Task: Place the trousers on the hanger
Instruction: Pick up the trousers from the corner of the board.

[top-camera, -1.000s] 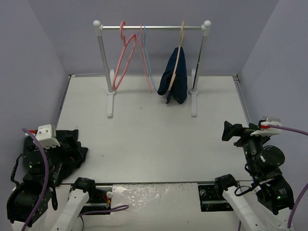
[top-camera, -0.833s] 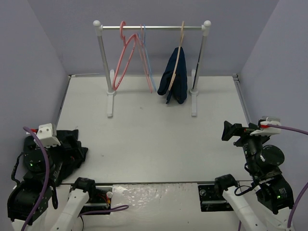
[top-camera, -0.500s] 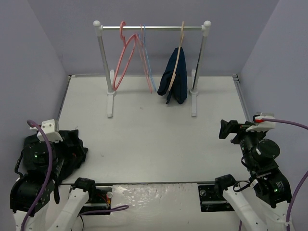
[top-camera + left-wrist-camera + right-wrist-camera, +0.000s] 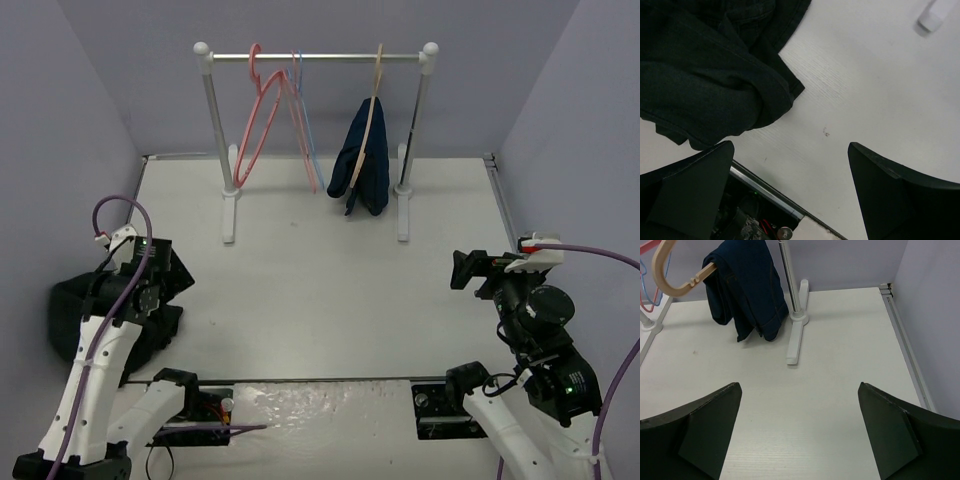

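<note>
The left gripper [image 4: 789, 150], jaws wide and empty, hovers just beside the crumpled trousers [image 4: 705, 75], so the pickup seems in hand, calling next for a descent onto the cloth, well apart from the hanger [image 4: 262, 120].

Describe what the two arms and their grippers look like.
The left arm and right arm have white links with black joints, each with a purple cable. The left gripper and right gripper have broad, black, wedge-shaped fingers.
</note>
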Robot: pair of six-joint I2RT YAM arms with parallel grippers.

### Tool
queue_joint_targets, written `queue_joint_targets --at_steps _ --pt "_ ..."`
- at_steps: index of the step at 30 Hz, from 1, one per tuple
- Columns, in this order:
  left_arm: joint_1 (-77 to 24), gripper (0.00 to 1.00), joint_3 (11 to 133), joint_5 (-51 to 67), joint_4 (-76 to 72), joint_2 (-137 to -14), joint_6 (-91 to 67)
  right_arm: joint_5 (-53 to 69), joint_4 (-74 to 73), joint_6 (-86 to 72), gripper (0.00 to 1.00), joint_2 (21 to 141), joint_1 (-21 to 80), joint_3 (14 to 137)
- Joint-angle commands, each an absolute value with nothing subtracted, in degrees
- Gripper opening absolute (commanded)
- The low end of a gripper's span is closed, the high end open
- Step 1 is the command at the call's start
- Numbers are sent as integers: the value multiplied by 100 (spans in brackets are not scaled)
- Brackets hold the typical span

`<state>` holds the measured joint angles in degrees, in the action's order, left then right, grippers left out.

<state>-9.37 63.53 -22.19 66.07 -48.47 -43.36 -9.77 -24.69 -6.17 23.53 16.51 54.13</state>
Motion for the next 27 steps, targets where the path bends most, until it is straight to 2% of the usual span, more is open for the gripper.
queue_joint_targets --at_steps 1,5,12,19,21,22,26,27 --pt "-872 97 6073 -3028 6343 -5098 -5302 -900 -2060 -612 100 2452 1763 5499" --pt "-490 97 5757 -3064 6330 -5318 -5582 -879 -2065 -633 100 2453 1839 5529" --pt "891 97 5152 -2701 5716 -5369 -5425 -905 -2057 -554 100 2583 2108 5520" --pt "1351 96 4831 -2507 5232 -5709 -5462 -905 -2030 -511 100 2815 2323 5520" --pt "1428 89 4747 -2494 5134 -5791 -5481 -912 -2030 -480 100 2837 2374 5513" --pt "1481 81 4680 -2489 5079 -5808 -5492 -924 -2020 -467 100 2839 2401 5496" --pt "1609 43 4384 -2400 4855 -5817 -5494 -986 -1993 -428 100 2858 2527 5422" --pt "1612 30 4334 -2332 4796 -5810 -5461 -992 -1987 -414 100 2864 2547 5419"
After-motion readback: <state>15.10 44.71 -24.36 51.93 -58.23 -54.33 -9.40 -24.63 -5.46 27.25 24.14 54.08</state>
